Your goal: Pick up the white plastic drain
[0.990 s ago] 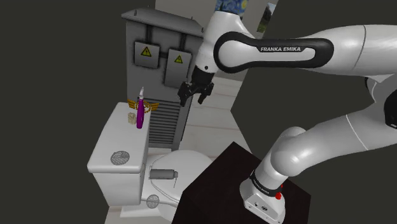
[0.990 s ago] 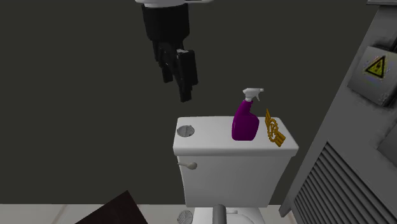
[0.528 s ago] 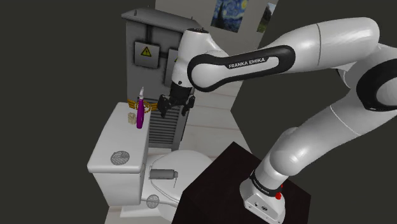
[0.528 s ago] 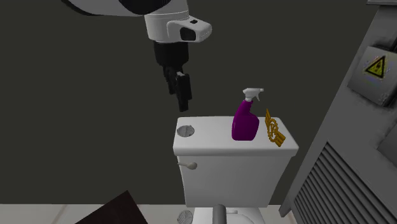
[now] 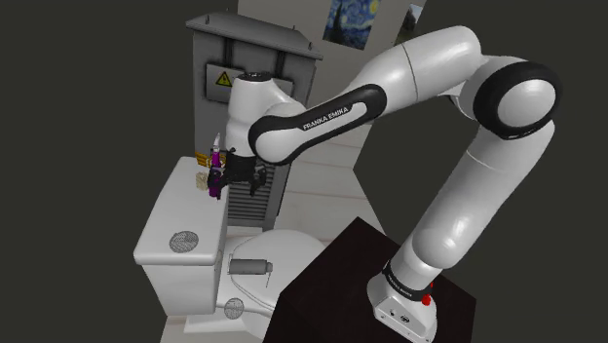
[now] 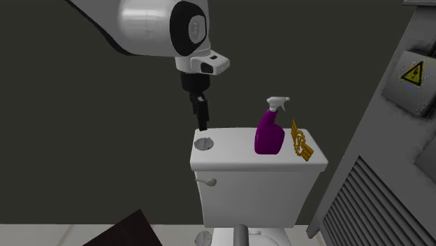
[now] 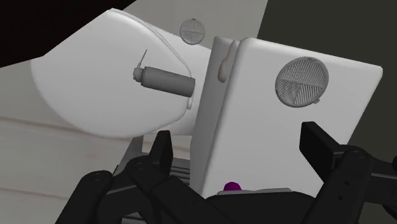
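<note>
Spread wide with nothing between its fingers, the black gripper points down above the toilet tank, clear of the lid. The drain, a round grey mesh disc, lies flat on the tank lid near one end. From the wrist it shows ahead of the open fingers, nearer one of them.

At the tank's other end stand a purple spray bottle and, just beside it, a small golden object. In the shoulder view the gripper hangs close to that bottle. A grey cylinder lies on the closed toilet lid in front of the tank. A second mesh disc sits on the floor below the tank. A grey cabinet with yellow warning signs stands behind the tank.

The arm rises from the dark stand to a high elbow. Its forearm slopes down toward the tank, the wrist bent downward.
</note>
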Tool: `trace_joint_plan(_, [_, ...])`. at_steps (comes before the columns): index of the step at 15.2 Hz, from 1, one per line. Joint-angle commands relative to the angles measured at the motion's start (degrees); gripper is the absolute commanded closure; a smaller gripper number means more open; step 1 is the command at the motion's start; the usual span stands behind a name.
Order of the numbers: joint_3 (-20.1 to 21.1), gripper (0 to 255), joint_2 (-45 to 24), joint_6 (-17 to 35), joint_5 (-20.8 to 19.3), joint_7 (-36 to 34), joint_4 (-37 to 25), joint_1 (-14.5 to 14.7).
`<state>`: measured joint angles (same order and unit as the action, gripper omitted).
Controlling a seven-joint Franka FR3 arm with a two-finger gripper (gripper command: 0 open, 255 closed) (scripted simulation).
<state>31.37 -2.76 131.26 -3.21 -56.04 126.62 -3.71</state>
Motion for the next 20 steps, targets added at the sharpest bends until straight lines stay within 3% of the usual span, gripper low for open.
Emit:
trace_joint_plan(1, [0.24,0,-5.82,0.59,-4.25,-5.90,-3.69,1.06])
trace_joint_plan(8, [-4.20,0,-23.60,0.57,-13.99,-19.55,-17.24,7.97])
trace_joint_plan(15, [-9.11,0,-40.20,-2.26,-17.26,-26.87,-34.65,14.86])
trace_joint_plan(20, [-10.00,0,-42.84,-0.05,-18.18,-27.37,-35.06,15.47])
